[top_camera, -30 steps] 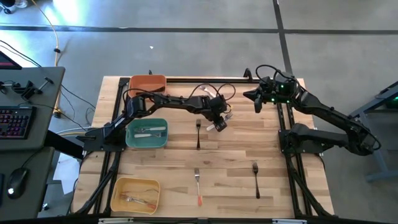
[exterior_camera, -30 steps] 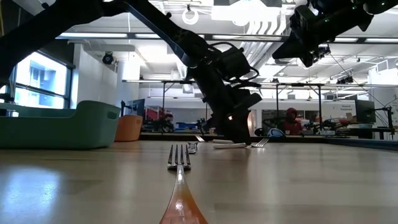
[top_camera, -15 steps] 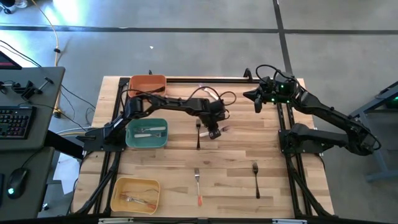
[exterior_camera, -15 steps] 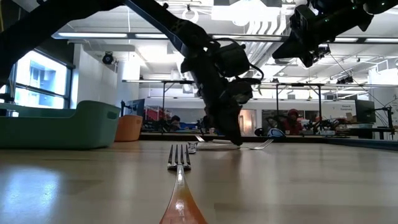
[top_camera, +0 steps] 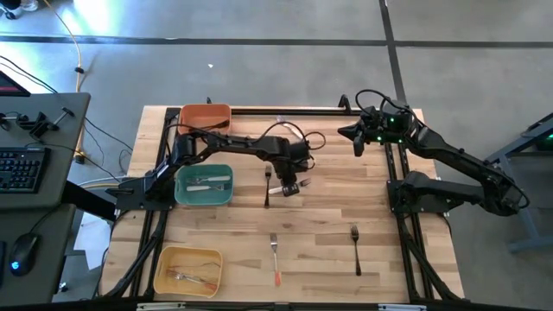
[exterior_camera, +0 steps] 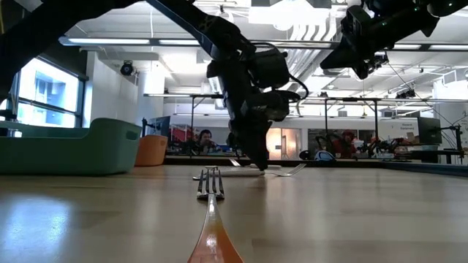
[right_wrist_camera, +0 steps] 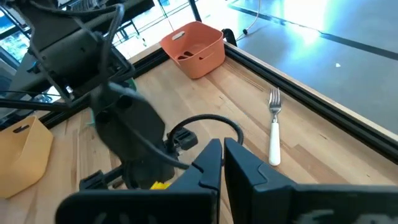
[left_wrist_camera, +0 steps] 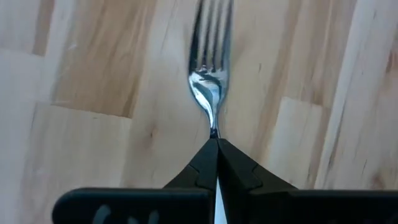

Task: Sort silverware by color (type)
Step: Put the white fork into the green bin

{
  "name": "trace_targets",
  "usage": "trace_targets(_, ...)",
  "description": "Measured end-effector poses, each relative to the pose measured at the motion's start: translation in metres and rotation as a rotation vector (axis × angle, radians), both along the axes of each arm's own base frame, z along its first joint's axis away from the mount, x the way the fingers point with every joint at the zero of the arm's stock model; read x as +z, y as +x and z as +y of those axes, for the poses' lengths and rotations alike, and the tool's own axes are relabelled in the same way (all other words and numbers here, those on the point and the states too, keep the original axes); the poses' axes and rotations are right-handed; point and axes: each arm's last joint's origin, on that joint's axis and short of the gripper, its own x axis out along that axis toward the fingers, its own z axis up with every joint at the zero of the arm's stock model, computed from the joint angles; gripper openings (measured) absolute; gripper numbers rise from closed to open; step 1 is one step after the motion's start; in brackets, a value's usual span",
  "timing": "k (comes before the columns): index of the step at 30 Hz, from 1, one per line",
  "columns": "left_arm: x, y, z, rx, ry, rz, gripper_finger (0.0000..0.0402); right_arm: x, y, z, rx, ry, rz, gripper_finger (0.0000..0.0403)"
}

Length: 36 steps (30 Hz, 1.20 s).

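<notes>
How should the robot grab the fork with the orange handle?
Grip the orange-handled fork by its handle, from straight above: it lies flat on the table, so fingers should close across the thin handle. The left pincer holds another fork.

Three bins (top_camera: 205,116) sit on the table, and four forks (top_camera: 275,258) lie loose on the wood.

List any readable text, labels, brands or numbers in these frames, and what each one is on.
No text is legible in any view.
White sign in the room behind the table, low view: too small to read.
Keyboard keys beside the table, high view: too small to read.
Left gripper, shut on the white-handled fork at mid-table, and right gripper, waiting at the far edge: no markings visible.
</notes>
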Motion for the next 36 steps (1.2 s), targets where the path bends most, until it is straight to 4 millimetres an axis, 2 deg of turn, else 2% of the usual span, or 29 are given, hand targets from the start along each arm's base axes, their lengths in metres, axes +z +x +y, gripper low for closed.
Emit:
trace_targets(8, 0.001, 0.003, -0.002, 0.168, -0.064, 0.003, 0.0019, 0.0, 0.0, 0.0, -0.001, 0.003, -0.001, 0.0)
trace_targets(22, 0.0, 0.01, -0.018, 0.123, -0.027, -0.029, 0.0107, 0.0, 0.0, 0.0, -0.001, 0.002, -0.001, 0.0)
trace_targets(28, -0.012, 0.019, -0.025, 0.116, -0.011, -0.068, 0.0102, 0.0, 0.0, 0.0, -0.001, 0.002, -0.001, 0.0)
trace_targets(36, -0.015, 0.02, -0.026, 0.086, 0.016, -0.076, 0.0057, 0.0, 0.0, 0.0, -0.001, 0.002, -0.001, 0.0)
